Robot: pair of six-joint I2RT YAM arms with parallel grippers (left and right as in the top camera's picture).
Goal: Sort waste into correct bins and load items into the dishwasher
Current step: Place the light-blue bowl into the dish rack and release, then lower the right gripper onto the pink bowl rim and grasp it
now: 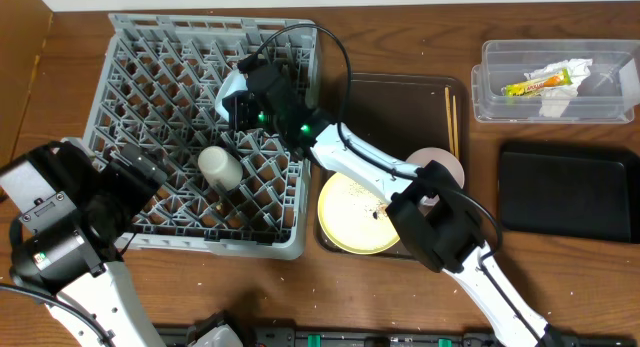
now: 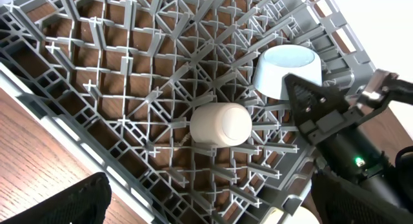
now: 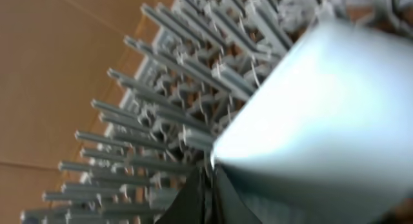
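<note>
Nothing legible to call out here. Upper right of the overhead view, the yellow-green snack wrapper (image 1: 535, 84) lying in the clear tub (image 1: 489, 99) carries a reddish printed patch, but it's too small to make out a single letter. Both wrist views give no readable lettering either.

- The cup (image 1: 220, 167) lay in the rack (image 1: 130, 47), a pale-blue bowl (image 1: 230, 90) behind it.
- Right of the rack sat the tray (image 1: 400, 97), carrying plate (image 1: 350, 212), bowl (image 1: 445, 167) and chopsticks (image 1: 453, 122).
- Far right, napkin (image 1: 555, 102) and wrapper (image 1: 535, 84) lay in the tub (image 1: 485, 87), the bin (image 1: 570, 192) before it.
</note>
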